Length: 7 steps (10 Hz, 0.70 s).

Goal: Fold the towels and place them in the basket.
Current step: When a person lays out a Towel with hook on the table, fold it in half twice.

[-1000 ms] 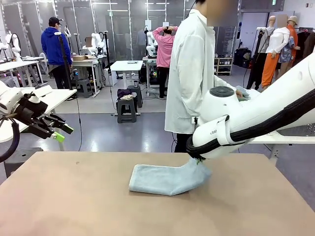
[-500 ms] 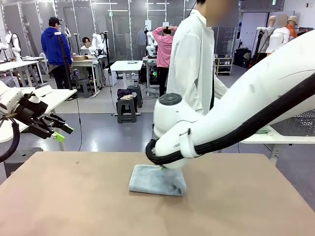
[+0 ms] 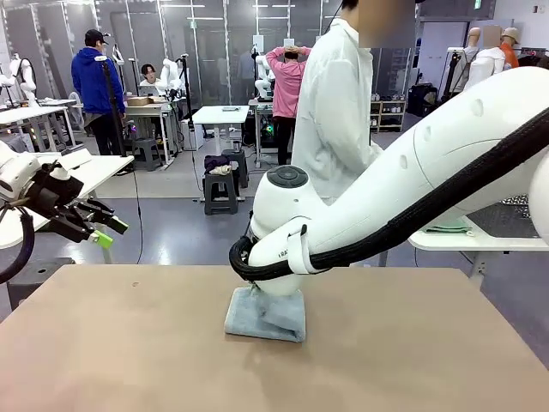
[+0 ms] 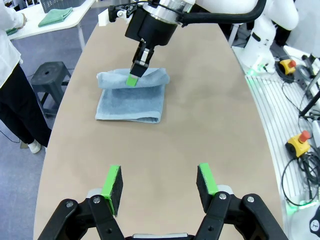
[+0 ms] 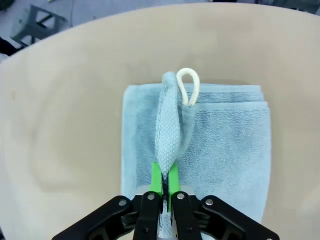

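Gripping a raised fold of the towel with the right fingers, mid-surface toward the far edge; holding the left fingers apart, empty, by the left edge.

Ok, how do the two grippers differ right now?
The left gripper is open and empty; the right gripper is shut on the towel. The left gripper is raised, well apart from the towel; the right gripper is down at it, low over the table. Both have green pads.
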Available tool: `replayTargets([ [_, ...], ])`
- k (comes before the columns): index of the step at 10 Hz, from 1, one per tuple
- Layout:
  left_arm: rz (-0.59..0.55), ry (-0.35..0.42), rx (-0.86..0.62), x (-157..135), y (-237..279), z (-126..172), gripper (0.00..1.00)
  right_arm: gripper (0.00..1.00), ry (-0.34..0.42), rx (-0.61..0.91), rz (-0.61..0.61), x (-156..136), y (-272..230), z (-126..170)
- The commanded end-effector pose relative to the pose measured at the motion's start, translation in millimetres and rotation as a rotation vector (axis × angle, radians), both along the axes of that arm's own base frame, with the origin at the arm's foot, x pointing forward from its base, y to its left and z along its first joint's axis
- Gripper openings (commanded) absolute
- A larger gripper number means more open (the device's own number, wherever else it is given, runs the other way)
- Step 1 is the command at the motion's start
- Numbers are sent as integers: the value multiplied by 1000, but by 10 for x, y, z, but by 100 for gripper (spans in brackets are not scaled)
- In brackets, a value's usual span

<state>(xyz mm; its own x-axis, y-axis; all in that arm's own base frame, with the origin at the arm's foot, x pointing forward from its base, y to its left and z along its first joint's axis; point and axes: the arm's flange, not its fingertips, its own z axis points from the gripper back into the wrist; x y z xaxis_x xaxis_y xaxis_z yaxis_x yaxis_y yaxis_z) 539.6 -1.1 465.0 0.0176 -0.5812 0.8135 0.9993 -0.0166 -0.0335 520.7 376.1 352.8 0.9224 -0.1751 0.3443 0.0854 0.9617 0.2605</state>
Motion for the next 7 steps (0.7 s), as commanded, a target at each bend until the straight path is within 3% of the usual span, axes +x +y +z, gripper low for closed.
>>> replayTargets([
  [1, 5, -1, 16, -10, -1, 31, 75, 0, 3, 84, -5, 10, -21, -104],
  [2, 5, -1, 16, -10, -1, 31, 75, 0, 8, 115, 4, 17, -30, -127],
  [4, 5, -1, 16, -10, -1, 31, 75, 24, 3, 158, 17, 22, -51, -164],
  [7, 5, -1, 16, -10, -1, 31, 75, 51, -36, 177, 19, 22, -108, -181],
])
